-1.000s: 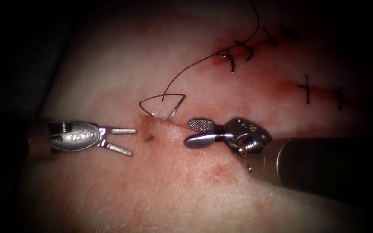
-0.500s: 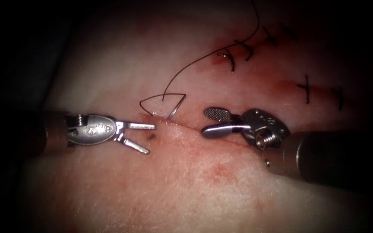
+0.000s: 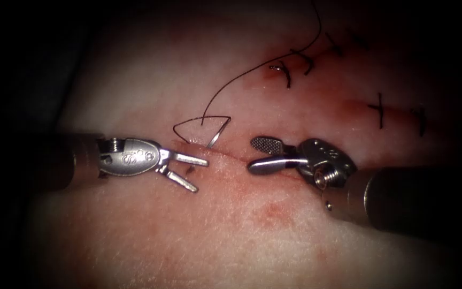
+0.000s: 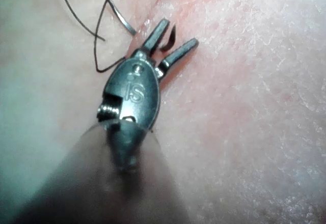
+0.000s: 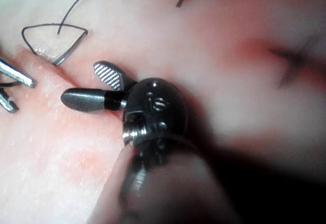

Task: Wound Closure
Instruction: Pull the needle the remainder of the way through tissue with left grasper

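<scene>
The curved needle (image 3: pixel 219 132) stands in the tissue (image 3: pixel 151 80) at the upper edge of the cut (image 3: pixel 236 157), near its left end, and neither tool holds it. Its thread (image 3: pixel 241 77) runs up and to the right. My left tool (image 3: pixel 201 175) is at the cut's left end by the needle's tip, jaws open and holding nothing. My right tool (image 3: pixel 253 154) lies along the cut to the needle's right, jaws open and holding nothing. The left wrist view has the left tool (image 4: pixel 180 32) beside the needle (image 4: pixel 119 18). The right wrist view has the right tool (image 5: pixel 80 82) near the needle (image 5: pixel 69 48).
Several finished stitches (image 3: pixel 295 64) close the wound at the upper right, with more on a second line (image 3: pixel 379 109). The needle's dark tip pokes out of the tissue between the left tool's jaws. A patch of red fluid (image 3: pixel 268 211) stains the tissue below the cut.
My left tool has moved right, up to the cut's left end by the needle's tip. My right tool drew back to the right, then held still. The needle has not moved.
</scene>
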Controlling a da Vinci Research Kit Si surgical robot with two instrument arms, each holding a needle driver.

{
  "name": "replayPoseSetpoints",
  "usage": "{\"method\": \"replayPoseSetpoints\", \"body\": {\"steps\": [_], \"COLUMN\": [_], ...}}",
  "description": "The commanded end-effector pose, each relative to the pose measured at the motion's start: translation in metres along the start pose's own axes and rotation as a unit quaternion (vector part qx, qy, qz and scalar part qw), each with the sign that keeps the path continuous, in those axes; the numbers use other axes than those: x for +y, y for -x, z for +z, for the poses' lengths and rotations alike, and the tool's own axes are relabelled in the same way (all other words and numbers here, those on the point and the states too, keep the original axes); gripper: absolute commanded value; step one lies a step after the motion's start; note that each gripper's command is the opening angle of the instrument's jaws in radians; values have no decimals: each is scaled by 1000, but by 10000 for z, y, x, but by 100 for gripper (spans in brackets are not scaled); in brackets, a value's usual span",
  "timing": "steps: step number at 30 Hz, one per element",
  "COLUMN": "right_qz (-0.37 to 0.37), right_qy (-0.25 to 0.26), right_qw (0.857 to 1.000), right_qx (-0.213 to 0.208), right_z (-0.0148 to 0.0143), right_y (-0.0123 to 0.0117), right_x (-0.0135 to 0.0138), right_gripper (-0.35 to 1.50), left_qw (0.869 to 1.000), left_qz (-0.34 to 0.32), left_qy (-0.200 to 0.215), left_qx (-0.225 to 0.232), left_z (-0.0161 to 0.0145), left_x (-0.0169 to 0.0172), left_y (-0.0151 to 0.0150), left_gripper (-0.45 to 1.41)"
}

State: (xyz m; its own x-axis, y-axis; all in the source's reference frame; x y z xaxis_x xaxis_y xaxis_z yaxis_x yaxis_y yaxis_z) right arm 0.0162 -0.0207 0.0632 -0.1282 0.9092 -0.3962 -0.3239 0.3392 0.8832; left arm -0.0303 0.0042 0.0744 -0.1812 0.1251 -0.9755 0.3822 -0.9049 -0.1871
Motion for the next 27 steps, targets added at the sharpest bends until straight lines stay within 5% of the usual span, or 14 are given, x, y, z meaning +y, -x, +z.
{"method": "replayPoseSetpoints", "body": {"steps": [1, 8, 10, 11, 17, 20, 24, 27], "right_qz": [-13, -198, -243, -244, -255, -255, -259, -259], "right_qy": [5, 32, 38, 39, 35, 32, 27, 25], "right_qw": [1000, 979, 969, 968, 966, 966, 965, 965], "right_qx": [4, 37, 38, 37, 14, -12, -19, -20], "right_z": [13, 33, 35, 35, 33, 32, 30, 32], "right_y": [6, -4, -13, -15, -23, -21, -17, -15], "right_x": [3, 8, 7, 6, -7, -13, -23, -29], "right_gripper": [121, 111, -10, -35, -35, -35, -35, 7], "left_qw": [1000, 1000, 1000, 999, 995, 977, 946, 923], "left_qz": [-5, -11, -20, -23, -96, -201, -306, -366], "left_qy": [2, 17, 19, 20, -16, -62, -104, -99], "left_qx": [-2, 8, 12, 13, -19, -20, 35, 70], "left_z": [7, 9, 8, 8, 10, 15, 13, 8], "left_x": [-2, -3, -2, -2, 6, 15, 18, 17], "left_y": [6, 0, -4, -6, -27, -41, -59, -67], "left_gripper": [-16, -35, -45, -45, -45, -45, -45, -45]}}
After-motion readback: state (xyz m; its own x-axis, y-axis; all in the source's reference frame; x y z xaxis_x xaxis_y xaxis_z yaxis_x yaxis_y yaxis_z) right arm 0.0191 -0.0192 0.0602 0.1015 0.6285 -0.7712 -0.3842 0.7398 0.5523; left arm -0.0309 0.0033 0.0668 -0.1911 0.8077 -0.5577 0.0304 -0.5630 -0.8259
